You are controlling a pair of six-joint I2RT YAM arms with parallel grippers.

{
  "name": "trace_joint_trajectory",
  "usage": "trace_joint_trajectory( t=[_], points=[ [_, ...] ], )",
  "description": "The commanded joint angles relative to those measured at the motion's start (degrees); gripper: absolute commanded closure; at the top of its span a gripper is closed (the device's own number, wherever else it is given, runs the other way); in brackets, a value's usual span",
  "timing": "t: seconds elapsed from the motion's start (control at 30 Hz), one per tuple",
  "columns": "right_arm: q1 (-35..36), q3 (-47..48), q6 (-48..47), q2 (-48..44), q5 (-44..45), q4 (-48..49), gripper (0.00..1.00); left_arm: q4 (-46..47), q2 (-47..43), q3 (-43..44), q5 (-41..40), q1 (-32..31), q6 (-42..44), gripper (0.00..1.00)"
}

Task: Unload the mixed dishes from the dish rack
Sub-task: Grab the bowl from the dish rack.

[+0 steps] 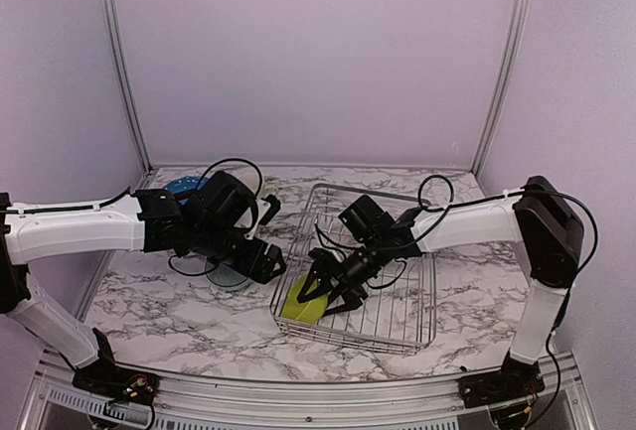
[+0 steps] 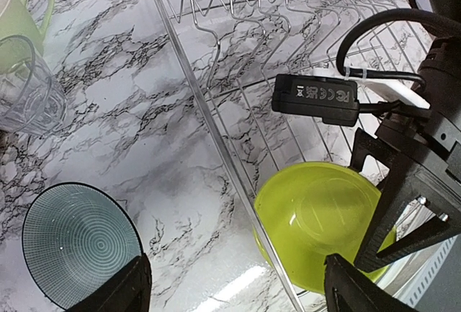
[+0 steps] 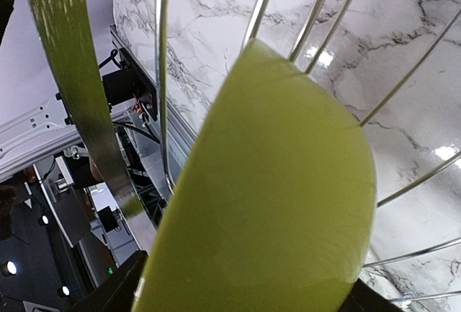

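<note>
The lime-green bowl (image 2: pixel 317 218) is found in the near left corner of the dish rack (image 1: pixel 397 296). It seems to be tipped up against the wires. The right hand (image 1: pixel 330 294) is placed right at the bowl, with its fingers (image 3: pixel 108 290) apart and the bowl's edge between them. The bowl is not squeezed yet. The left hand (image 2: pixel 238 283) is held wide open above the counter (image 2: pixel 166 132), just beside the rack, and nothing is held in it.

A black-rimmed plate (image 2: pixel 75 243), a clear glass (image 2: pixel 25 88) and a pale green mug (image 2: pixel 18 16) are set out on the counter, to the left of the rack.

The bowl looks smooth and shiny, so it is likely to be slippery. It looks hard and not very heavy. It cannot be told if it is plastic or china, so it is best treated as a thing that could crack. It is best gripped at the edge, with one finger inside and one outside. It should be lifted straight up, so that it is not caught on the wires.
</note>
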Motion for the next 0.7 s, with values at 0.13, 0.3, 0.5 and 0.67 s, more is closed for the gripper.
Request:
trace_joint_trajectory(
  t=[0.13,0.3,0.5,0.67],
  points=[
    [-0.7,1.9,0.5,-0.7,0.0,-1.1,0.36,-2.4,-0.6,-0.2,-4.7,0.6,-0.3,0.15],
    [-1.1,1.8,0.3,-1.9,1.1,-3.1,0.41,-2.3,-0.2,-0.2,-5.0,0.9,-0.3,0.15],
    [-1.8,1.5,-0.2,-3.8,2.9,-5.8,0.46,-2.0,0.0,-0.2,-5.7,1.3,-0.2,0.14],
    [-2.7,1.2,-0.1,-5.6,3.7,-7.0,0.48,-1.7,0.1,-0.2,-5.8,1.7,0.0,0.14]
  ],
)
